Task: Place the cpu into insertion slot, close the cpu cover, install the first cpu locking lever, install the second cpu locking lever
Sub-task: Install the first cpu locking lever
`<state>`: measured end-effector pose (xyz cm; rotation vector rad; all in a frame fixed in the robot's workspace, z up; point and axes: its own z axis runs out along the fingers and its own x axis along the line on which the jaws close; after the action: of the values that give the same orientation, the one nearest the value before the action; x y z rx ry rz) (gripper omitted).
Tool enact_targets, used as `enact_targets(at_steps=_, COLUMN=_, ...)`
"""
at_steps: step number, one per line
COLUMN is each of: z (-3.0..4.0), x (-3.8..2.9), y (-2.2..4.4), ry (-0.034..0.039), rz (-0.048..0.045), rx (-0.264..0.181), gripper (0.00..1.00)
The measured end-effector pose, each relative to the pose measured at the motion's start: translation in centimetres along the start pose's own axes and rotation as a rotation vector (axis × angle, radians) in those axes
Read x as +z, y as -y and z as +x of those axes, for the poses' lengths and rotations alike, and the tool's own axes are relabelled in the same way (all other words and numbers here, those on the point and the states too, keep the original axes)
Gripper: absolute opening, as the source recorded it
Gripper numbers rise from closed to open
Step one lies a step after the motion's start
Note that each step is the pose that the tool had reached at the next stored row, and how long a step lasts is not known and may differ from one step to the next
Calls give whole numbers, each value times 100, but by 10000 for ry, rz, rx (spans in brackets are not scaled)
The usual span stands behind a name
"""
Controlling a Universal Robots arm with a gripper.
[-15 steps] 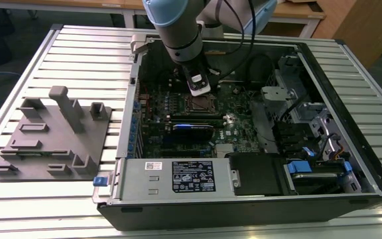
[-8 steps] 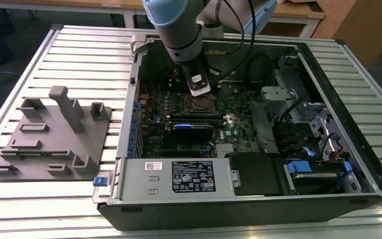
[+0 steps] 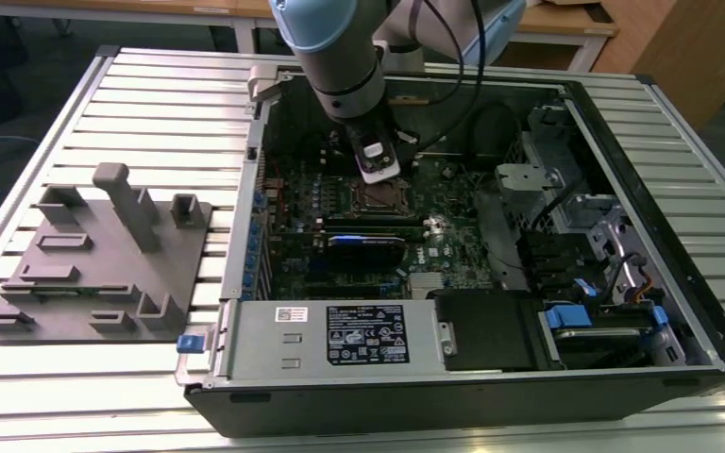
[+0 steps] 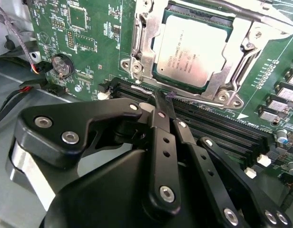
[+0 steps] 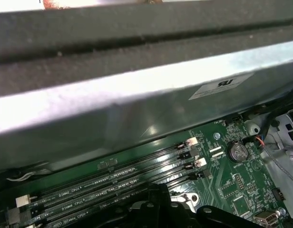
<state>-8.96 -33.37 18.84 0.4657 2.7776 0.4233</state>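
Note:
The cpu (image 4: 191, 45), a silver-grey square chip, lies seated in the insertion slot (image 3: 381, 196) of the green motherboard. The cpu cover (image 4: 145, 59), a silver frame, lies flat around the chip. One thin silver locking lever (image 4: 203, 100) runs along the socket's edge beside the memory slots. Another locking lever (image 4: 246, 9) runs along the opposite edge. My gripper (image 4: 168, 97) is shut, with its black fingertips at the first lever rod, holding nothing I can see. In the exterior view the gripper (image 3: 379, 173) hangs just above the socket inside the open case.
Black memory slots (image 4: 218, 128) lie right by the gripper. A coin battery (image 4: 62, 64) and cables sit nearby. The white-labelled power supply box (image 3: 337, 335) fills the case's front. A grey fixture block (image 3: 98, 255) stands on the table at the exterior view's left.

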Motion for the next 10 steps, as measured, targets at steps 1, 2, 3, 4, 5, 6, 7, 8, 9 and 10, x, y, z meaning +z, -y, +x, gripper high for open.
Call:
enact_targets(at_steps=1, z=-4, x=1, y=0, ry=0, rz=0, rx=-1, gripper=10)
enact_targets(at_steps=2, z=-7, x=2, y=0, ry=0, rz=0, rx=0, gripper=10)
enact_targets(at_steps=3, z=-9, x=2, y=1, ry=1, rz=0, rx=0, gripper=10)
enact_targets(at_steps=4, z=-11, x=3, y=2, ry=1, rz=-1, rx=0, gripper=10)
enact_targets(at_steps=5, z=-12, x=4, y=3, ry=2, rz=0, rx=1, gripper=10)
enact_targets(at_steps=6, z=-12, x=5, y=3, ry=2, rz=1, rx=1, gripper=10)
enact_targets(at_steps=7, z=-14, x=7, y=3, ry=2, rz=1, rx=0, gripper=10)
enact_targets(at_steps=8, z=-14, x=9, y=3, ry=4, rz=-1, rx=-1, gripper=10)
enact_targets(at_steps=9, z=-15, x=12, y=4, ry=5, rz=-1, rx=0, gripper=10)
enact_targets(at_steps=10, z=-16, x=15, y=4, ry=6, rz=-2, rx=-1, gripper=10)
